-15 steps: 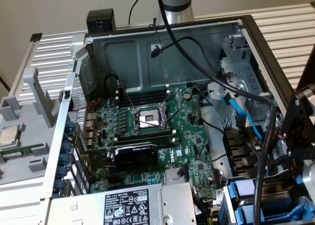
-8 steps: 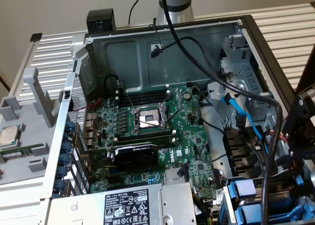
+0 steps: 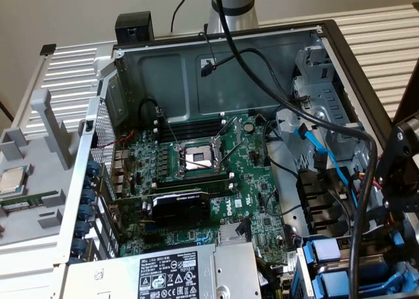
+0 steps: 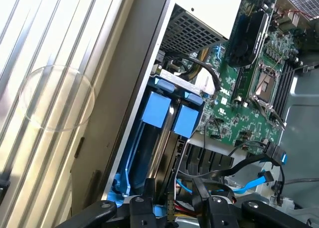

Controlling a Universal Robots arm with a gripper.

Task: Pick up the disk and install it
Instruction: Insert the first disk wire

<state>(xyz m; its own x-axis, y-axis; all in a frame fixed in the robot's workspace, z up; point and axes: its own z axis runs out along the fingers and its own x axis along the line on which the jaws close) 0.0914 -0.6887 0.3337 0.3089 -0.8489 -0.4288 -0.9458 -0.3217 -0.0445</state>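
Observation:
Two disks in bright blue carriers sit side by side in the drive bay, one [image 4: 158, 111] beside the other [image 4: 187, 120]. I cannot tell which of them is the task's disk. In the exterior view their blue tabs [image 3: 325, 250] show at the case's lower right corner. My gripper [image 4: 174, 200] hovers over the end of the bay away from the tabs. Its black fingers [image 4: 144, 205] stand apart, and cables, the bay's edge and a bit of blue show in the gap. The gripper's black body [image 3: 398, 181] is at the exterior view's right edge, above the bay.
The open computer case [image 3: 216, 44] holds a motherboard with an open CPU socket [image 3: 196, 158], a black graphics card [image 3: 180, 207] and a power supply [image 3: 170, 276]. Blue and black cables [image 3: 314, 145] cross beside the bay. A small square CPU chip [image 3: 13, 180] lies on the grey tray at the left.

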